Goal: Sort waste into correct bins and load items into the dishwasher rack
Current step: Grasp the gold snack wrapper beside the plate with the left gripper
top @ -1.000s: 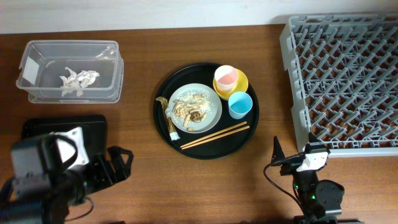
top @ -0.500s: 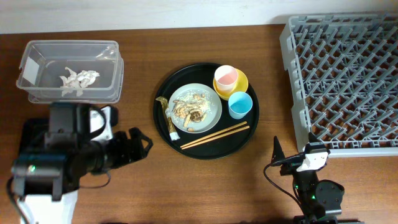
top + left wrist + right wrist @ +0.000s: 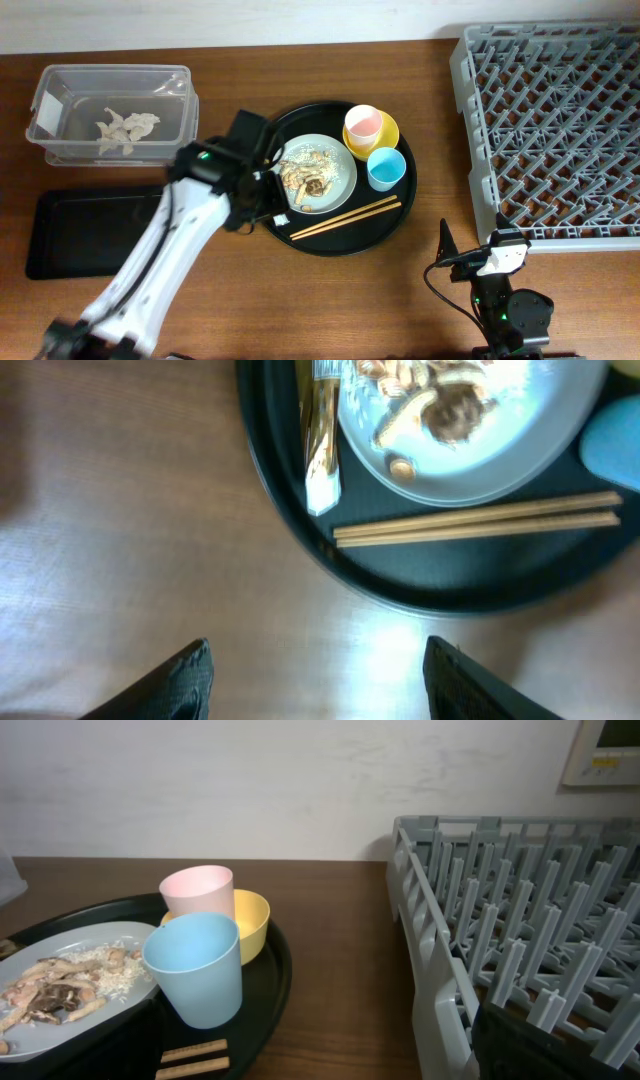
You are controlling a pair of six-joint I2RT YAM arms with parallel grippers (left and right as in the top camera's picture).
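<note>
The left gripper (image 3: pixel 318 656) hung over the wooden table (image 3: pixel 400 300) at the left rim of the large round black tray (image 3: pixel 330 245). Its two fingers (image 3: pixel 195 678) were spread wide with nothing between them, probably so that they could close around the small gold-brown wrapper (image 3: pixel 320 450). This wrapper lay on the round tray, just beside the pale grey-green round plate (image 3: pixel 340 182) that carried the beige-brown food scraps (image 3: pixel 305 178). The crumpled white paper napkin (image 3: pixel 125 127) lay already inside the clear plastic rectangular tub (image 3: pixel 40 100), so I judge that paper waste belongs there. The flat black rectangular tray (image 3: pixel 90 230) held nothing visible. The pink cup (image 3: pixel 363 123) stood in the small yellow bowl (image 3: pixel 392 137), and the light blue cup (image 3: pixel 386 168) and the pair of thin wooden chopsticks (image 3: pixel 345 217) waited on the round tray, well apart from the large grey plastic lattice rack (image 3: pixel 560 130). The right gripper (image 3: pixel 470 255) rested near the rack's corner, likely kept for loading; whether its fingers were spread or pressed together I cannot tell.
</note>
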